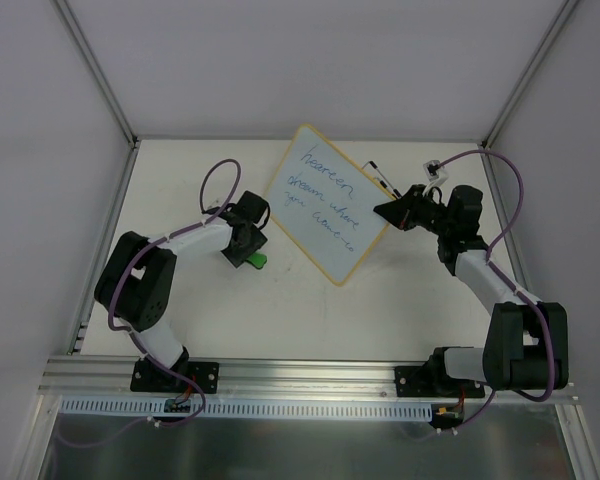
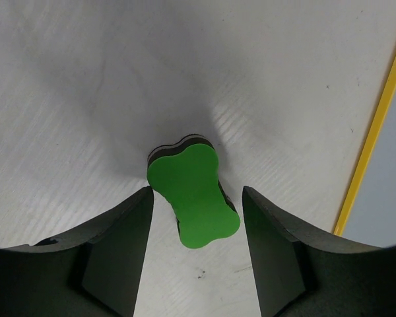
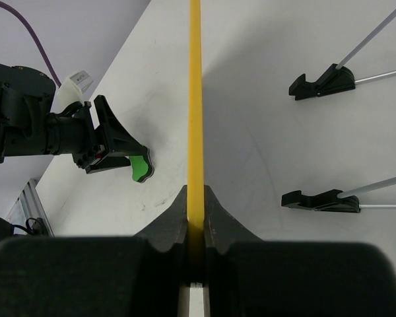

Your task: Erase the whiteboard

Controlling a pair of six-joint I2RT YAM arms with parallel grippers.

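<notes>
The whiteboard (image 1: 325,205), white with a yellow frame and blue handwriting, sits turned like a diamond at the table's middle back. My right gripper (image 1: 385,212) is shut on its right edge. In the right wrist view the jaws (image 3: 195,198) clamp the yellow frame (image 3: 195,99), seen edge-on. Two black feet (image 3: 320,82) on thin metal rods lie to its right. The green bone-shaped eraser (image 2: 193,195) lies flat on the table. My left gripper (image 2: 197,193) is open, with a finger on each side of the eraser and not touching it. The top view doesn't show this, as the gripper hides its fingers.
The whiteboard's frame (image 2: 376,125) runs close along the right of the left wrist view. White walls and aluminium posts (image 1: 100,70) enclose the table. A metal rail (image 1: 310,375) runs along the near edge by the arm bases.
</notes>
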